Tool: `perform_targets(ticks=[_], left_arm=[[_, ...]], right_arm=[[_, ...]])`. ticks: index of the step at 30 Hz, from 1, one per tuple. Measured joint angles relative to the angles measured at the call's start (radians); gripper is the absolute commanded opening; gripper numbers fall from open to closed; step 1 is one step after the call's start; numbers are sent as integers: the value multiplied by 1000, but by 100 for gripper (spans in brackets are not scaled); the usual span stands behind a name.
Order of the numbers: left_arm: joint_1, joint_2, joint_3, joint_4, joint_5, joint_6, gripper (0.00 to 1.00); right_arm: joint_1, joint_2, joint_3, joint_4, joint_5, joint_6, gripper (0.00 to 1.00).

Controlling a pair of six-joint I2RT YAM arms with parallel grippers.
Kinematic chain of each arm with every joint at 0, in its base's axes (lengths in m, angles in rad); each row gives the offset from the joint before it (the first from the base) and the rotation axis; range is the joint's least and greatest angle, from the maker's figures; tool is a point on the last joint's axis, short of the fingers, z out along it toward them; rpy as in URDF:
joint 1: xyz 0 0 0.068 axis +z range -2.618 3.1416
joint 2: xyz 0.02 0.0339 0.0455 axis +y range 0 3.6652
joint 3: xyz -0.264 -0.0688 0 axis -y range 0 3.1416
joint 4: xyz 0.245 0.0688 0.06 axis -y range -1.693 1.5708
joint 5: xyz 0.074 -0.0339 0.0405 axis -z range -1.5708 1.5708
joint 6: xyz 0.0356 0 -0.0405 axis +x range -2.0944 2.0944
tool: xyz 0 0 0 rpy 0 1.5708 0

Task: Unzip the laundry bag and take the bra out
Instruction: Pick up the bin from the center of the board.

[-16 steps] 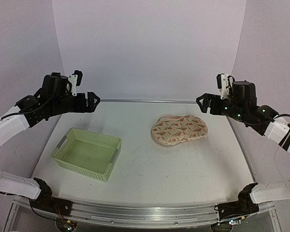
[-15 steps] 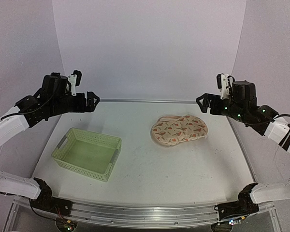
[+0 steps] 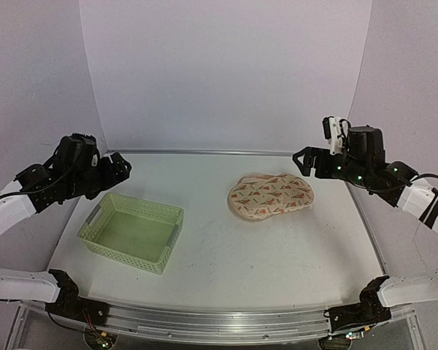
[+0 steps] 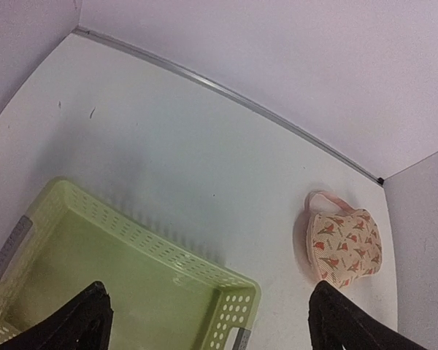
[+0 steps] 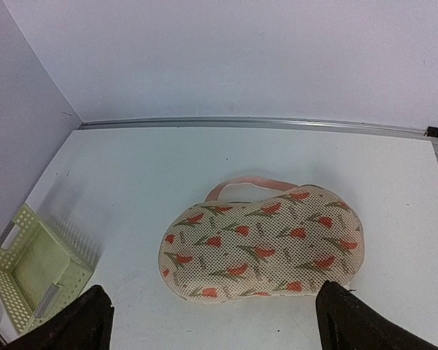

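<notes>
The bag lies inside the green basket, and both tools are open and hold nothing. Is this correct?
Not quite. The bag lies on the bare table, to the right of the basket and apart from it, as the top view shows. The rest holds: the left tool and the right tool are open and hold nothing.

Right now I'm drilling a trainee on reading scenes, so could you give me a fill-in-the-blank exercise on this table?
1. Seen from above, the bag lies to the ____ of the basket.
2. The left hand and the right hand are both ____.
3. The hand nearer the bag is the ____ one.
4. The basket's colour is light ____.
Missing words: right; open; right; green.
</notes>
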Motion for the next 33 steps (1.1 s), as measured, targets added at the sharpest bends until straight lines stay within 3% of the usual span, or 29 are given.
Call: perform_targets(ticks=[13,14,17,26,33], left_arm=[[0,0,-44,-348,25,-499,91],[0,-6,-47,-379,34,-532,97],[0,-46,-71,-452,65,-619,99],[0,-129,-113,-591,116,-754,99],[0,-74,-192,-612,156,-815,99]], right_arm=[[0,5,-41,6,-10,3,98],[0,5,-46,9,-10,4,98],[0,10,-65,19,-13,6,98],[0,23,-93,50,-20,11,98],[0,18,-130,69,-23,11,98]])
